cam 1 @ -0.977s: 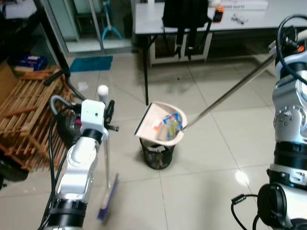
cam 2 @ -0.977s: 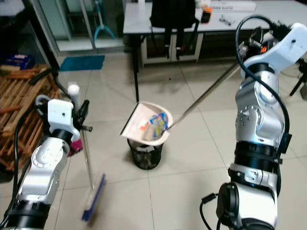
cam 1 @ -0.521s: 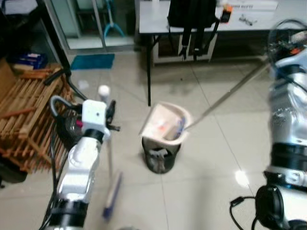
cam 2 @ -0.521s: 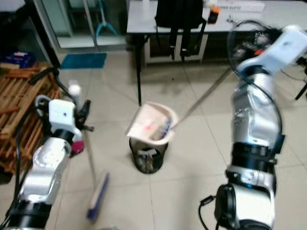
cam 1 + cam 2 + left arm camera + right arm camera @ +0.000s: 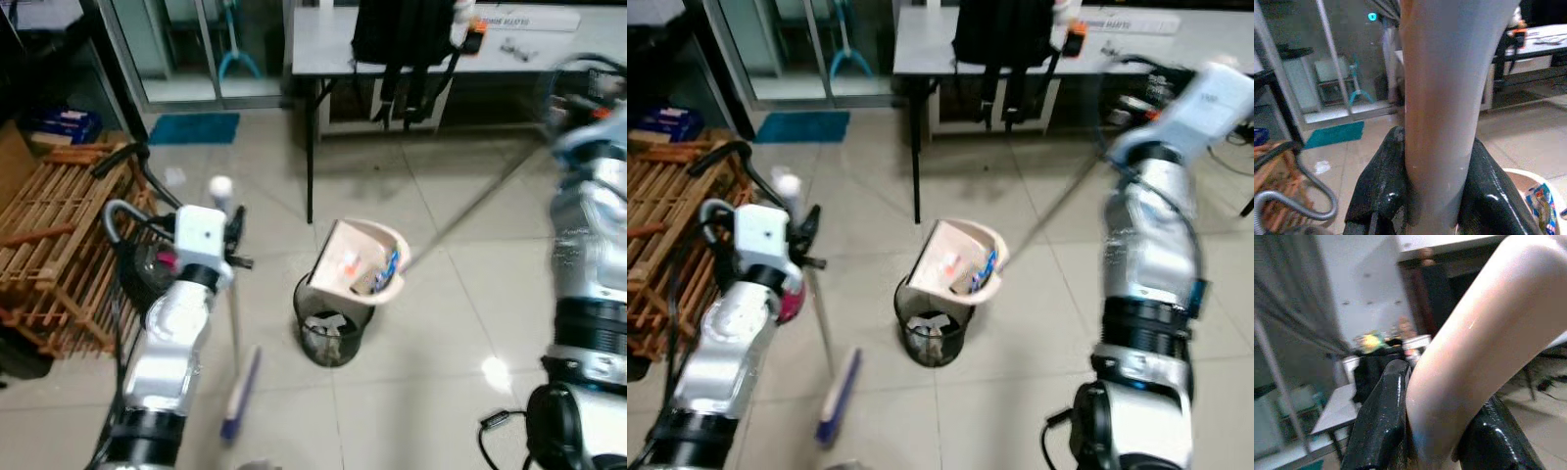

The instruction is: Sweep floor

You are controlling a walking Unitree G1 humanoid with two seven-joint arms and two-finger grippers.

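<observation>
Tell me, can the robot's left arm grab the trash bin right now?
Probably not. The left claw is shut on the broom handle, so it has no free grip. The black trash bin stands apart from it on the floor, with the tilted dustpan over its mouth.

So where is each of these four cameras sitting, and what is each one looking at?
Left eye view: on the head, looking down at the floor; the dustpan tips over the mesh bin; both silver arms show.
Right eye view: the head's other eye, same scene, with the broom.
Left wrist view: on the left arm, looking along its left end effector clamped on the broom handle.
Right wrist view: on the right arm; right end effector grips the dustpan handle.
Shared: the left wrist view also catches the dustpan.
</observation>
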